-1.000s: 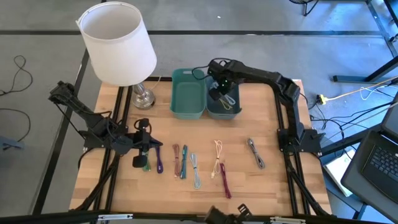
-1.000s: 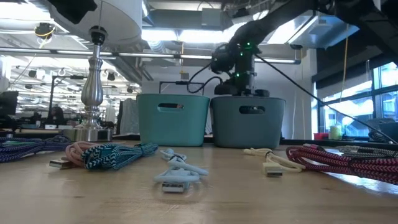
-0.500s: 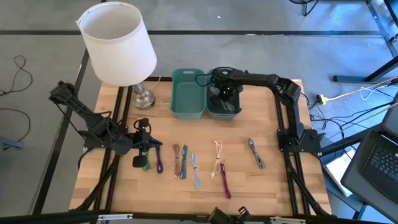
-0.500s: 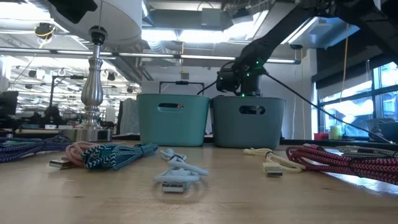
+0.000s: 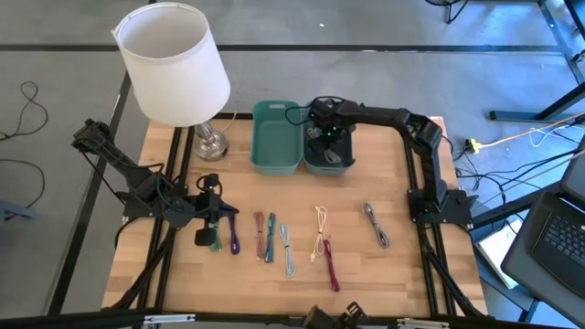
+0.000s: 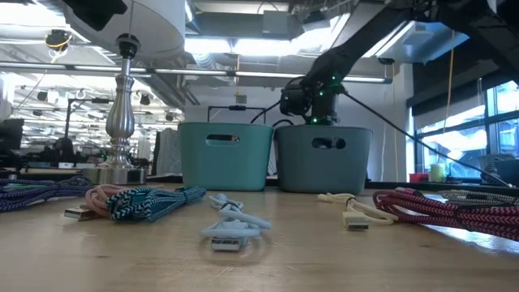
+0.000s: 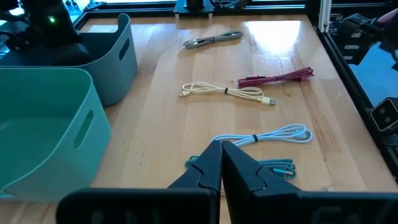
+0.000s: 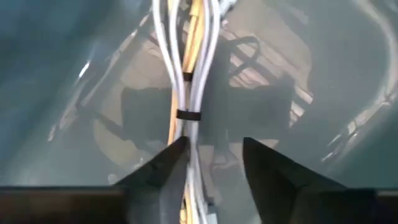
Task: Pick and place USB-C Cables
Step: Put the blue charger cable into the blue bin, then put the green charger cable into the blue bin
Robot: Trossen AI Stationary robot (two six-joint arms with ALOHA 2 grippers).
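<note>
Grey bin (image 5: 340,163): right gripper (image 8: 211,163) jaws apart over white cable (image 8: 185,74); left gripper (image 7: 222,163) jaws clenched, empty.

From above, the right gripper (image 5: 327,137) sits low over the grey bin (image 5: 330,157), and the arm hides most of what lies inside. In the right wrist view, a white cable bundle (image 8: 186,74) runs down between the fingers (image 8: 163,168) and is cut off at the picture's edge, so its ends do not show. It looks as if the fingers are apart from it, but the view is too blurry to be sure.

In the left wrist view, the left fingers (image 7: 208,171) cover part of the teal cable (image 7: 273,168) just past them. The teal bin (image 7: 43,130) is cut off by the edge.
</note>
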